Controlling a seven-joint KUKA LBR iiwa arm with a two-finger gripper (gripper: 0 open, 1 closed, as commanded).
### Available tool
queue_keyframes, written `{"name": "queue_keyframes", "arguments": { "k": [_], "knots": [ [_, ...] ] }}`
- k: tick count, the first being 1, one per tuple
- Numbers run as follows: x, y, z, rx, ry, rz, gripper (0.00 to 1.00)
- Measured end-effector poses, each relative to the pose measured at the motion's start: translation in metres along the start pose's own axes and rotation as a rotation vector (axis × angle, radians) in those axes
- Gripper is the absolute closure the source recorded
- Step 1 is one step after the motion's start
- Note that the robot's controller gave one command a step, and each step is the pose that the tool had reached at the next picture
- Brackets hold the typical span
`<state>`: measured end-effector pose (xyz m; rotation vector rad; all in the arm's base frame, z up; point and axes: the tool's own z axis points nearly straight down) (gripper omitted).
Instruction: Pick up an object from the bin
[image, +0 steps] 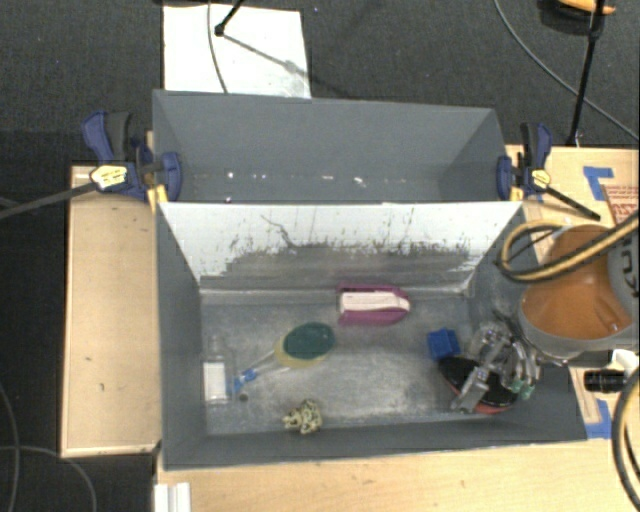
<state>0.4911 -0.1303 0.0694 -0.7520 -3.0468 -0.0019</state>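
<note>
My gripper (488, 370) is down at the right end of the bin, close to the floor. Right under it lies a flat black thing with a red edge (462, 378), partly hidden by the gripper. A small blue block (443, 344) sits just to the upper left of it, near the gripper. I cannot tell whether the gripper touches the black and red thing.
A purple and white case (373, 305) lies near the back wall in the middle. A green round brush with a blue handle (298, 348) is left of centre, a small clear bottle (215, 381) at the far left, and an olive crumpled toy (303, 417) by the front wall.
</note>
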Motion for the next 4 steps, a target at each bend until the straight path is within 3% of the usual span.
{"name": "queue_keyframes", "arguments": {
  "k": [1, 2, 3, 4],
  "knots": [
    [0.0, 0.0, 0.0, 0.0, 0.0, -0.001, 0.0],
    [0.001, 0.001, 0.0, -0.002, 0.002, -0.003, 1.0],
    [0.001, 0.002, -0.001, -0.001, 0.0, -0.006, 1.0],
    [0.0, 0.003, -0.104, -0.002, -0.012, -0.012, 1.0]
  ]
}}
